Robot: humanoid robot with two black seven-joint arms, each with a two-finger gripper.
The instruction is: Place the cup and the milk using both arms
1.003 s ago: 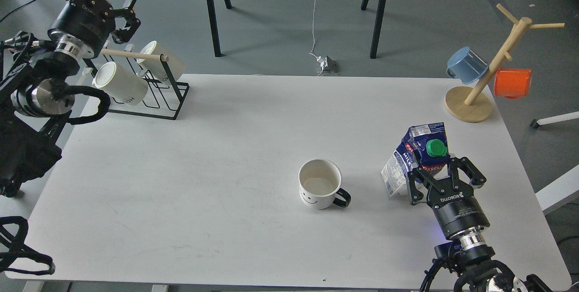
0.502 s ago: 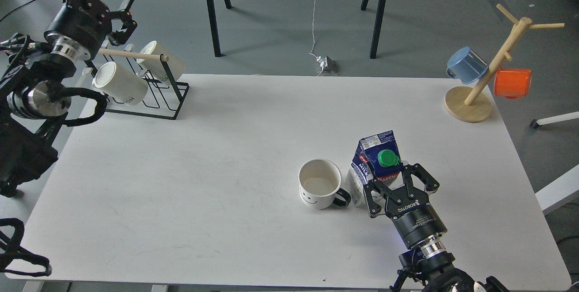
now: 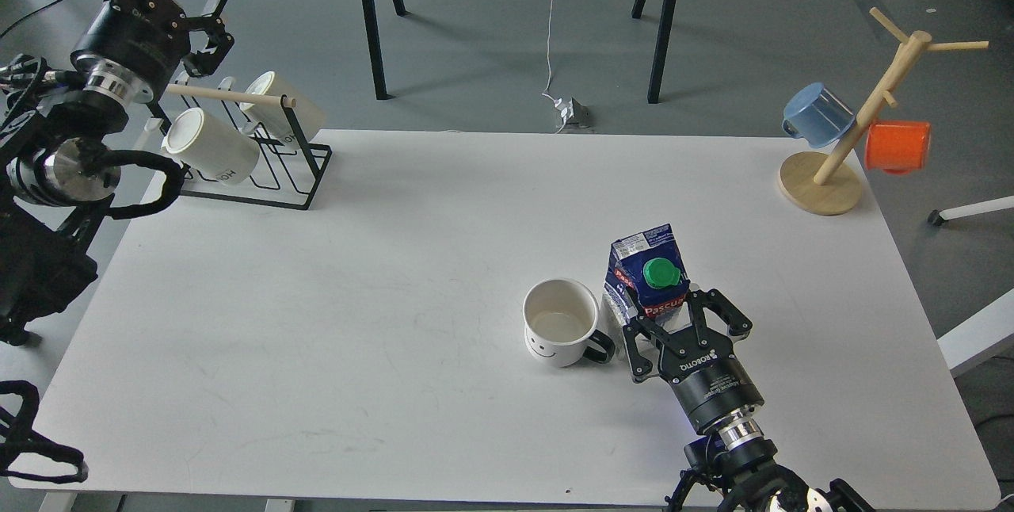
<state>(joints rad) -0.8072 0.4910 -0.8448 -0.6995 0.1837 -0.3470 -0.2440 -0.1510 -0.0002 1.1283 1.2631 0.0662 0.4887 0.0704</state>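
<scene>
The cup (image 3: 559, 322), a white mug with a black handle and a small smiley face, stands upright near the table's middle front. The milk (image 3: 646, 274), a blue and white carton with a green cap, stands just right of the cup, close to its handle. My right gripper (image 3: 677, 322) is open around the milk, its fingers on either side of the carton's lower part. My left gripper (image 3: 207, 24) is up at the far left, above the mug rack, with its fingers apart and nothing between them.
A black wire rack (image 3: 261, 155) with two cream mugs stands at the back left. A wooden mug tree (image 3: 824, 179) with a blue mug (image 3: 816, 114) and an orange mug (image 3: 897, 145) stands at the back right. The white table (image 3: 396, 258) ends near my right arm.
My right gripper has carried the milk leftward from the right side to beside the cup, and the carton now stands more upright. My left arm has hardly moved.
</scene>
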